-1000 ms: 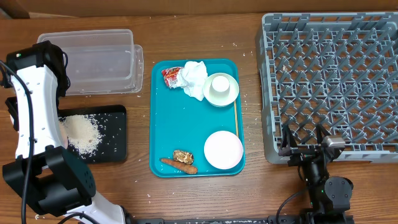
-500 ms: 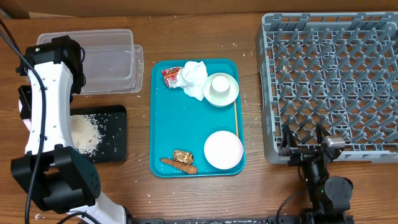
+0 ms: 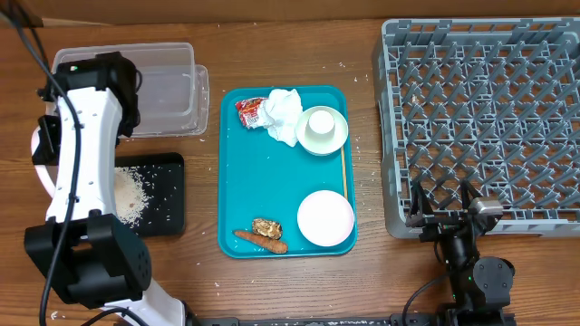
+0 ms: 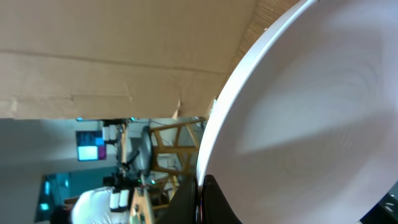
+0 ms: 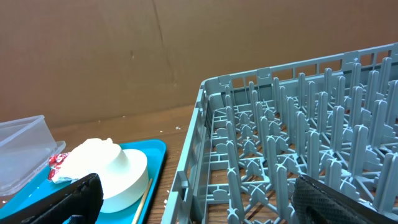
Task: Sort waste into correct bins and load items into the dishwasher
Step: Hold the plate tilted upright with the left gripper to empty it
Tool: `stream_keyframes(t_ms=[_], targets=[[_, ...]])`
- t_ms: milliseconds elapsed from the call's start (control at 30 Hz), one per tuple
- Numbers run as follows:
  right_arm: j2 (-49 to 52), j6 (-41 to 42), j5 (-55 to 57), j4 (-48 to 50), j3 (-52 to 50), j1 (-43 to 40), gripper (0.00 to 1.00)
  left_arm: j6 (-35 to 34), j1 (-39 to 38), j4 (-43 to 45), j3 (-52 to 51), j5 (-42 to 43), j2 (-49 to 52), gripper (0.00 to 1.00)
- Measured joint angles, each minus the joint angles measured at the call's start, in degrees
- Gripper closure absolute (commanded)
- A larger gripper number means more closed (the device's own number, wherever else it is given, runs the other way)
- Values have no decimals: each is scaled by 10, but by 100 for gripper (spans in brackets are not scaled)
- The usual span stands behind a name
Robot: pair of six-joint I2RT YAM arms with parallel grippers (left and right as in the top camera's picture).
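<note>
Left wrist cam: left pincer (image 4: 200,194) clamped narrow on rim of large plate (image 4: 311,118), its white face filling most of the view. Overhead: that arm is at far left, above clear tub (image 3: 168,86) & black tray (image 3: 168,213); rice (image 3: 127,195) heaped on the tray. To the right, teal tray (image 3: 263,172). Far end has red wrapper (image 3: 248,110), napkin (image 3: 284,113), cup (image 3: 321,120) on far dish (image 3: 339,138). Near end has near dish (image 3: 325,218), brown lump (image 3: 266,226), carrot (image 3: 260,240). Right pincer (image 3: 441,215) sits near right, jaws wide apart, just at near edge of dish rack (image 3: 480,109) on bench (image 3: 372,272).
</note>
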Motion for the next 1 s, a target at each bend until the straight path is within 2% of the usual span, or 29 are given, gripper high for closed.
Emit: stream_keyframes(t_ms=[500, 600, 833, 1000], targets=[[0, 0, 0, 0, 0, 0, 0, 0, -49, -10, 0, -107, 0, 96], [0, 0, 0, 0, 0, 0, 0, 0, -62, 12, 0, -119, 0, 96], [0, 0, 0, 0, 0, 0, 0, 0, -70, 66, 0, -75, 0, 96], [0, 0, 0, 0, 0, 0, 0, 3, -70, 52, 0, -66, 0, 96]])
